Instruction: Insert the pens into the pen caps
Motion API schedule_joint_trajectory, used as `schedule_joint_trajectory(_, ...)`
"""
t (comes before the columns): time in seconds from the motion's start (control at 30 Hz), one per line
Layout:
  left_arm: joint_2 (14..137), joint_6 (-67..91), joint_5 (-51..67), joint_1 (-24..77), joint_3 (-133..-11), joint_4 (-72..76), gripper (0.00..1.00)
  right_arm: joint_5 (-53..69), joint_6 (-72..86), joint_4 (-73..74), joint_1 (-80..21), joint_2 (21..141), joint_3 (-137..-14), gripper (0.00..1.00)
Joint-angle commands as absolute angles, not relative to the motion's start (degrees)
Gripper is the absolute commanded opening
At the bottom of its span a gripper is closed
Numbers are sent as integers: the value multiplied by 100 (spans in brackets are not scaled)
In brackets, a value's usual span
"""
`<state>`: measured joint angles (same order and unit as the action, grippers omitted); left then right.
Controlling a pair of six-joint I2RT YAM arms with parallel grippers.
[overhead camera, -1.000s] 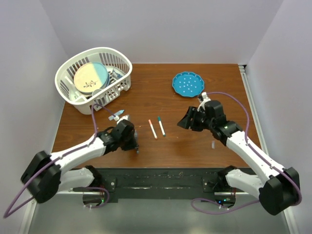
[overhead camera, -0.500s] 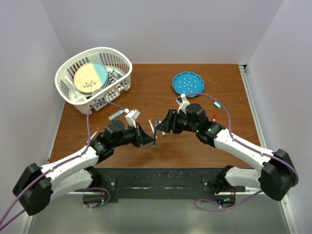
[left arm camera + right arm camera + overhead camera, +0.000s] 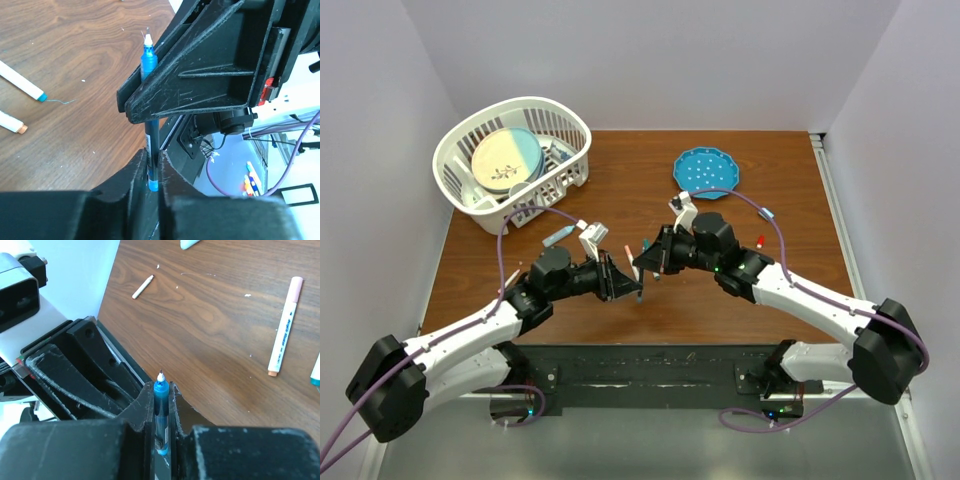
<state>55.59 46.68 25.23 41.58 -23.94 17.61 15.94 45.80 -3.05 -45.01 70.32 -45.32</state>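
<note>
The only writing in view is a single line of small blue print. It runs lengthwise along the barrel of the white-barrelled marker pen with a pale pink end (image 3: 285,327), seen from the right wrist camera. The letters are too small and soft to make out as words or a brand, and no other text, number, label or sign is legible in any of the three views.

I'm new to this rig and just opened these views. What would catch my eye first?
The left gripper and right gripper meet nose to nose over the table's middle, each closed on a blue pen, apparently the same one, its tip bare. A white basket of dishes sits at the far left corner and a blue plate far right of centre.
</note>
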Motion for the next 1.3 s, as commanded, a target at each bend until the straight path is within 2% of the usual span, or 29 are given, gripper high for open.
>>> schedule_joint_trajectory(0.0, 5607, 4465, 2935, 4184, -2391, 2381, 25, 1705, 4781, -975, -4649, 6882, -4737, 0)
schedule_joint_trajectory(0.03, 5642, 4465, 2962, 4184, -2399, 2417, 29, 1722, 4799, -1028, -4667, 6882, -4746, 0)
schedule_joint_trajectory(0.17, 5765, 4430, 3015, 4175, -2469, 2470, 30, 1723, 4808, -1020, -4746, 6864, -4790, 0)
schedule_joint_trajectory(0.2, 5809, 4412, 3023, 4184, -2478, 2470, 27, 1705, 4799, -1011, -4755, 6847, -4799, 0)
schedule_joint_trajectory(0.3, 5845, 4395, 3032, 4175, -2496, 2435, 0, 1670, 4711, -862, -4772, 6838, -4869, 0)
schedule_joint_trajectory(0.37, 5836, 4386, 3015, 4175, -2487, 2417, 0, 1635, 4650, -704, -4781, 6829, -4895, 2)
schedule_joint_trajectory(0.43, 5801, 4342, 2971, 4184, -2487, 2356, 0, 1451, 4527, -319, -4790, 6733, -4992, 21)
schedule_joint_trajectory(0.47, 5775, 4290, 2927, 4175, -2487, 2312, 0, 1354, 4474, -151, -4790, 6663, -5036, 36)
schedule_joint_trajectory(0.57, 5398, 3904, 2524, 4166, -2548, 1865, 0, 714, 4053, 850, -4790, 6347, -5343, 48)
schedule_joint_trajectory(0.7, 4748, 3560, 1726, 4157, -2628, 1082, 0, -613, 3551, 2124, -4746, 5960, -5528, 50)
schedule_joint_trajectory(0.83, 4097, 3270, 1266, 4131, -2812, 607, 0, -1703, 3401, 3557, -3968, 5880, -5546, 50)
schedule_joint_trajectory(1.03, 3981, 2374, 1467, 4131, -3540, -403, 0, -1855, 3235, 4350, -2482, 6169, -5011, 48)
schedule_joint_trajectory(1.27, 3964, 2012, 1380, 4131, -3648, -861, 0, -1881, 3199, 4315, -1829, 7179, -4578, 49)
